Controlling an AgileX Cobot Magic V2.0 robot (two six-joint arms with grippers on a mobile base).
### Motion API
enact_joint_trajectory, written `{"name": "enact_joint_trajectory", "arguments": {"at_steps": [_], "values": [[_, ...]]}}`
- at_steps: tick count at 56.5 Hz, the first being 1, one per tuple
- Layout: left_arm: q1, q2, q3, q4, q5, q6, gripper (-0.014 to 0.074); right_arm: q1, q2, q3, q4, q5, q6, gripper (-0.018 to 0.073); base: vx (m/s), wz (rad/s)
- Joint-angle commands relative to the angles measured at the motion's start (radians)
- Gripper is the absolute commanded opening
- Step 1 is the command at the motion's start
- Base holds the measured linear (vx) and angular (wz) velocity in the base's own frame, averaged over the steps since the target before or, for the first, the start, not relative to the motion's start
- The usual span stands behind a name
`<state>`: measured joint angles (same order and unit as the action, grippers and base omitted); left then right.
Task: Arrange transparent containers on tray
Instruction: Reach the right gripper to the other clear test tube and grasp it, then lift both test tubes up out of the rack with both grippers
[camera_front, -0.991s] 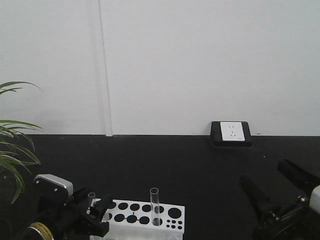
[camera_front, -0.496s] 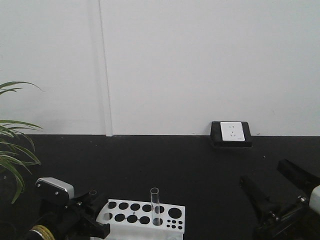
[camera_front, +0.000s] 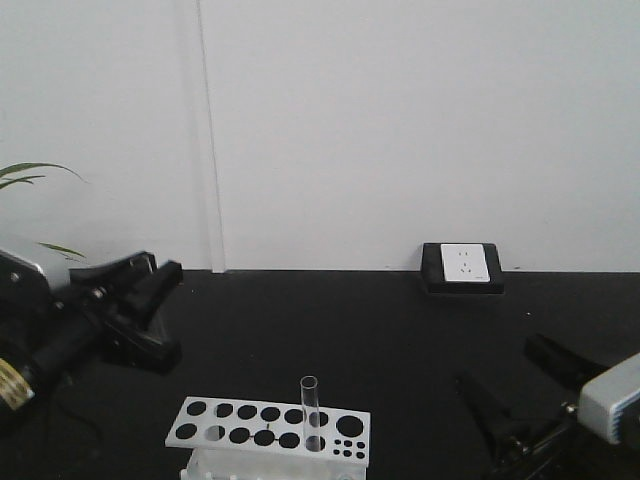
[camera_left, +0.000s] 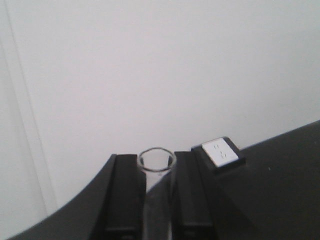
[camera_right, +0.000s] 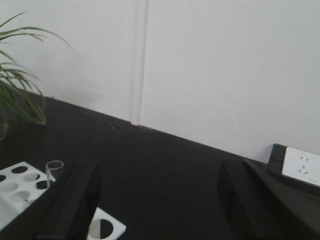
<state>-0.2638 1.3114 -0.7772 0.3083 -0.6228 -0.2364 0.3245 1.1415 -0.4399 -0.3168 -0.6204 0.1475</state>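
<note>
My left gripper (camera_front: 153, 272) is raised at the left, above and left of the white rack (camera_front: 268, 428). In the left wrist view it (camera_left: 157, 167) is shut on a transparent container (camera_left: 157, 197), a clear glass tube whose round rim sticks out between the two black fingers. A second transparent container (camera_front: 310, 412) stands upright in a rack hole; the right wrist view shows it (camera_right: 54, 170) just left of the left finger. My right gripper (camera_front: 500, 368) hangs low at the right, open and holding nothing (camera_right: 159, 170). The tray is the white rack.
A white wall socket in a black frame (camera_front: 461, 266) sits where the black tabletop meets the white wall. Green plant leaves (camera_front: 30, 172) reach in at the far left. The rack (camera_right: 15, 186) has several unfilled holes.
The left gripper has risen from the rack's left end up and to the left, taking a tube out with it. The right gripper has shifted slightly lower and leftward.
</note>
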Motion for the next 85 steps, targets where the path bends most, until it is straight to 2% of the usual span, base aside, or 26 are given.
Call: {"name": "enact_joint_trajectory", "arguments": {"at_steps": [1,9,15,26,33,48,67,71,76,83,85], "values": [[-0.006,-0.12,-0.073,0.03,0.0,-0.01,-0.0003,-0.002,0.055,-0.059,-0.096,-0.139,0.059,0.054,0.0,0.0],[-0.006,-0.208,-0.13,0.031,0.067,-0.063,-0.0003,-0.002,0.221,-0.11,-0.251,-0.287,0.184,0.054,0.0,0.0],[-0.006,-0.228,-0.15,0.031,0.098,-0.065,-0.0003,0.006,0.339,-0.16,-0.304,-0.381,0.258,0.054,0.0,0.0],[-0.006,-0.231,-0.157,0.031,0.147,-0.102,-0.0003,0.085,0.484,-0.257,-0.316,-0.407,0.263,0.054,0.0,0.0],[-0.006,-0.231,-0.157,0.031,0.147,-0.111,-0.0003,0.105,0.536,-0.303,-0.308,-0.408,0.263,0.054,0.0,0.0],[-0.006,-0.231,-0.157,0.026,0.147,-0.111,-0.0003,0.105,0.62,-0.384,-0.27,-0.404,0.263,0.054,0.0,0.0],[-0.006,-0.231,-0.157,0.024,0.15,-0.111,-0.0003,0.105,0.767,-0.503,-0.271,-0.406,0.268,0.0535,0.0,0.0],[-0.006,-0.231,-0.157,0.024,0.156,-0.111,-0.0003,0.105,0.774,-0.506,-0.27,-0.414,0.268,0.049,0.0,0.0],[-0.006,-0.231,-0.157,0.024,0.166,-0.111,-0.0003,0.105,0.774,-0.506,-0.271,-0.417,0.268,0.0371,0.0,0.0],[-0.006,-0.231,-0.157,0.024,0.169,-0.111,-0.0003,0.105,0.774,-0.506,-0.271,-0.437,0.268,0.0111,0.0,0.0],[-0.006,-0.231,-0.157,0.024,0.169,-0.111,-0.0003,0.105,0.771,-0.506,-0.273,-0.444,0.274,0.001,0.0,0.0]]}}
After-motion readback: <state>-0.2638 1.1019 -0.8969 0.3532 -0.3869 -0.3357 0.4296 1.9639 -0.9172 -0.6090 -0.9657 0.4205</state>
